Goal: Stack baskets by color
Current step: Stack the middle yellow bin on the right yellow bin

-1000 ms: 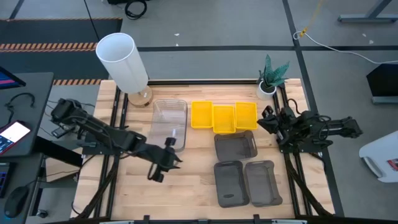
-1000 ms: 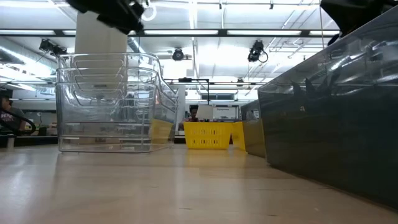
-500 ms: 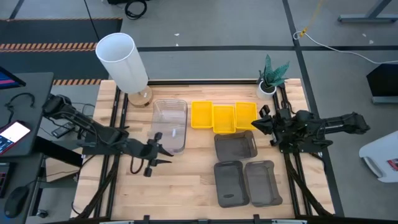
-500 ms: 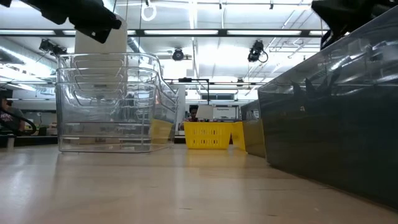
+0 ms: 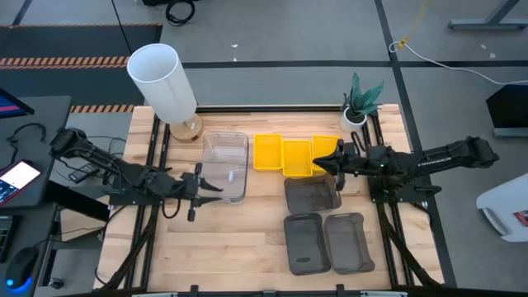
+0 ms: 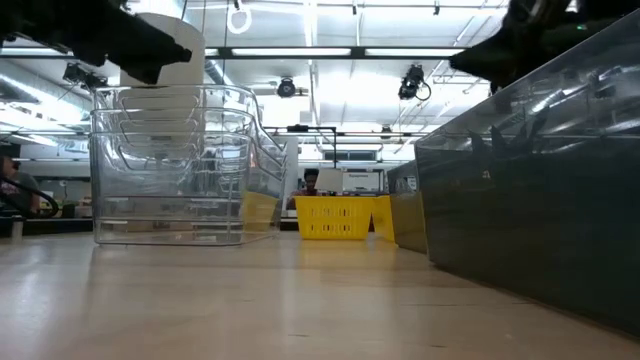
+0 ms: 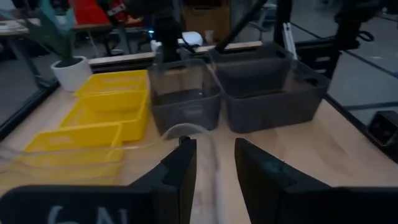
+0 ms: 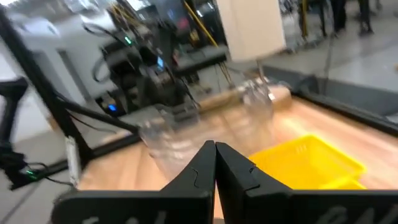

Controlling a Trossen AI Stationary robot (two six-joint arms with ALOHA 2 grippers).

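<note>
1. Our left gripper [image 5: 200,183] hovers high at the left edge of the clear baskets [image 5: 225,166], its fingers [image 7: 181,171] parted with nothing between them. We read this arm as the one that is not at work.

2. Those clear baskets already sit nested as one pile, left of centre, in front of the tall white cylinder [image 5: 162,80]. The low view shows several rims stepped one inside another [image 6: 170,165]. We judge them light, stiff and thin-walled, with smooth walls that may slip, so the rim of a long side is the place to pinch.

3. Next come the yellow baskets [image 5: 297,154], three side by side in a row at the table's back, the middle one set a little forward. None is stacked yet. They are small and squarer, and we expect them to be light and rigid. A pinch over one wall should lift them, though a basket held by one wall may tilt.

4. Our right gripper [image 5: 323,163] reaches in over the right end of the yellow row, its fingers [image 8: 214,163] pressed together and holding nothing. It must spread them before it can take a wall.

5. The dark grey baskets [image 5: 324,228] lie apart: one just in front of the yellow row, two side by side nearer the front edge. They seem as light and stiff as the clear ones.

6. The small plant pot [image 5: 355,116] stands at the back right corner.
</note>
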